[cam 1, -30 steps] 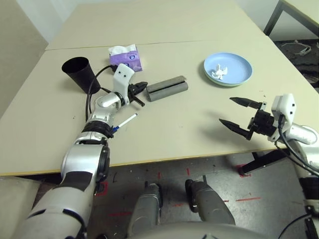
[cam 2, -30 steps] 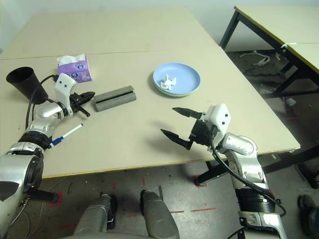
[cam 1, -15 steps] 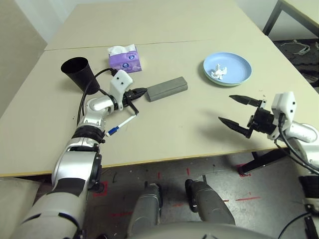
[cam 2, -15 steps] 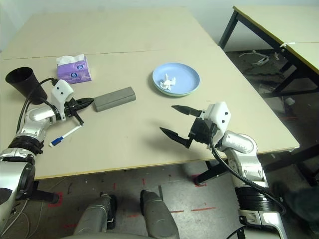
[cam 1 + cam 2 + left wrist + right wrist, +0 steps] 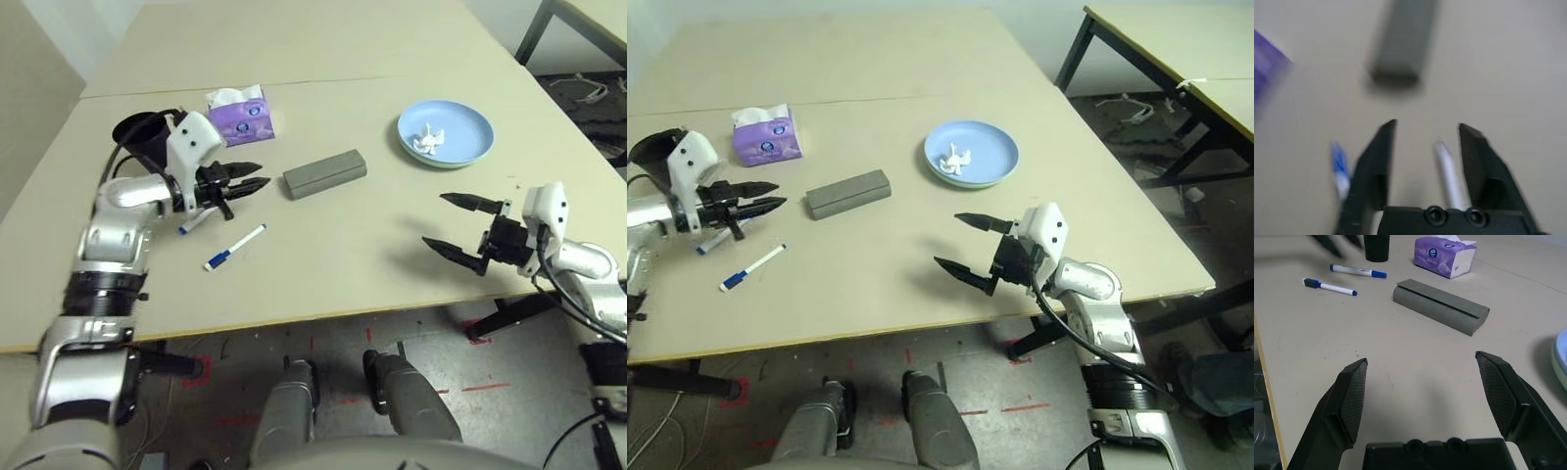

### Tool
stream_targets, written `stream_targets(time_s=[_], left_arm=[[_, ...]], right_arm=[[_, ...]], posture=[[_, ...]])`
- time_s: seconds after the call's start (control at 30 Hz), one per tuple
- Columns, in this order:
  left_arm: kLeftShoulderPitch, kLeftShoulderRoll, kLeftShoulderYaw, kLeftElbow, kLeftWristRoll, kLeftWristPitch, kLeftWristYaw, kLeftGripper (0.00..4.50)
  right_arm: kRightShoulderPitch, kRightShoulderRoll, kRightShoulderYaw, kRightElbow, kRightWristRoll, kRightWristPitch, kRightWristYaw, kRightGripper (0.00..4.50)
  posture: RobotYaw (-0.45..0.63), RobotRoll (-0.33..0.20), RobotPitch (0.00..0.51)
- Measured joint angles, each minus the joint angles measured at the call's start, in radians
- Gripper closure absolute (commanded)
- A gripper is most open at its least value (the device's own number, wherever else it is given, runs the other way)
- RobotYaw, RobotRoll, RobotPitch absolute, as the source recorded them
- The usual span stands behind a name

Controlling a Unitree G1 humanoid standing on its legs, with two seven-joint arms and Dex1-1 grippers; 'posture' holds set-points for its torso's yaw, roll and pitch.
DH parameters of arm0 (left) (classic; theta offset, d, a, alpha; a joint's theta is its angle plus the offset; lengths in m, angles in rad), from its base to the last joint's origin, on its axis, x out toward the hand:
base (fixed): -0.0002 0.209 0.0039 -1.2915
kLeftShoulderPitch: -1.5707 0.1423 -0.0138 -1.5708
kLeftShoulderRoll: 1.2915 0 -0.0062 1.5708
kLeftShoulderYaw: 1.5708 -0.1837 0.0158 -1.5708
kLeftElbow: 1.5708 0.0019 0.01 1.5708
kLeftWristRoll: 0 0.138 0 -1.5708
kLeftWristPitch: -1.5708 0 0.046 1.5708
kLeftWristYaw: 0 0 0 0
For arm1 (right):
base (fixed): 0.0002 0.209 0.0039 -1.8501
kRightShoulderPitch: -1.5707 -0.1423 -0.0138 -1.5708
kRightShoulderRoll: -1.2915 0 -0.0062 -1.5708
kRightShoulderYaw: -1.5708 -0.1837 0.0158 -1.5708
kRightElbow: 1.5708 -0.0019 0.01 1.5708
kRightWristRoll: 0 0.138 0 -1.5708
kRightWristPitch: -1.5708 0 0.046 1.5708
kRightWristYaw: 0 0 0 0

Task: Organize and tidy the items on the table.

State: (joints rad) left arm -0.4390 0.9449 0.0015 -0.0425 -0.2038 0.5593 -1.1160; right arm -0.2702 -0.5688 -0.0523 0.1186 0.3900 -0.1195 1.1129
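Left pincer [image 5: 247, 180] hangs above the counter [image 5: 323, 245] near its left edge, black fingers parted and holding nothing; you can see one marker [image 5: 1448, 174] lying on the surface between them in the left wrist view. Right pincer [image 5: 960, 242] hovers by the near edge toward the right, jaws spread wide, empty. Grey glasses case [image 5: 325, 173]: oblong, rounded along one long side, matte, lid shut along its seam, lying mid-counter between the two arms and clear of both. Two markers: one [image 5: 235, 246] lies free nearer the front edge, slim white barrel with a blue cap; the other [image 5: 192, 224] lies just beside the left pincer, partly hidden by it. Black tapered cup [image 5: 140, 135] stands behind the left arm, upright as far as you can tell. Purple tissue box [image 5: 240, 113] sits beside it toward the far seam, soft pack, white sheet poking out. Blue plate [image 5: 446, 134] rests on a green one, only a rim of green showing, toward the right edge; crumpled white tissue [image 5: 427, 141] lies in it. Judgement: case looks finished with; markers are the step in hand, likely bound for the cup. Next move calls for you to lower the left pincer over one barrel, jaws across its width, and close gently: smooth round plastic will roll or skid if you catch it off-centre. Cup is light and narrow-based, so drop the marker in without knocking the rim.
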Motion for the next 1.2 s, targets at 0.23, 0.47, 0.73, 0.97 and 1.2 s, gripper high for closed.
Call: stream_targets(time_s=[0.23,0.47,0.73,0.97,1.2], left_arm=[[0.045,0.075,-0.064,-0.11,0.008,0.131,-0.012,0.03],[0.034,0.04,-0.141,-0.031,0.09,0.078,0.047,0.03],[0.023,0.018,-0.166,0.026,0.128,0.017,0.059,0.03],[0.024,0.017,-0.173,0.061,0.149,-0.013,0.059,0.54],[0.032,0.017,-0.179,0.06,0.147,-0.008,0.032,2.7]], right_arm=[[-0.003,0.013,0.014,0.002,-0.005,-0.001,0.001,0.0],[-0.002,0.012,0.015,-0.006,-0.005,-0.001,0.005,0.0],[-0.005,0.005,0.015,-0.039,-0.004,0.009,0.002,0.0],[-0.005,0.005,0.015,-0.041,-0.004,0.01,0.0,0.0],[-0.005,0.005,0.015,-0.041,-0.004,0.01,0.0,0.0]], posture=[[-0.14,0.0,0.188],[-0.16,0.0,0.19],[-0.17,0.0,0.186],[-0.17,0.0,0.182],[-0.17,0.0,0.178]])
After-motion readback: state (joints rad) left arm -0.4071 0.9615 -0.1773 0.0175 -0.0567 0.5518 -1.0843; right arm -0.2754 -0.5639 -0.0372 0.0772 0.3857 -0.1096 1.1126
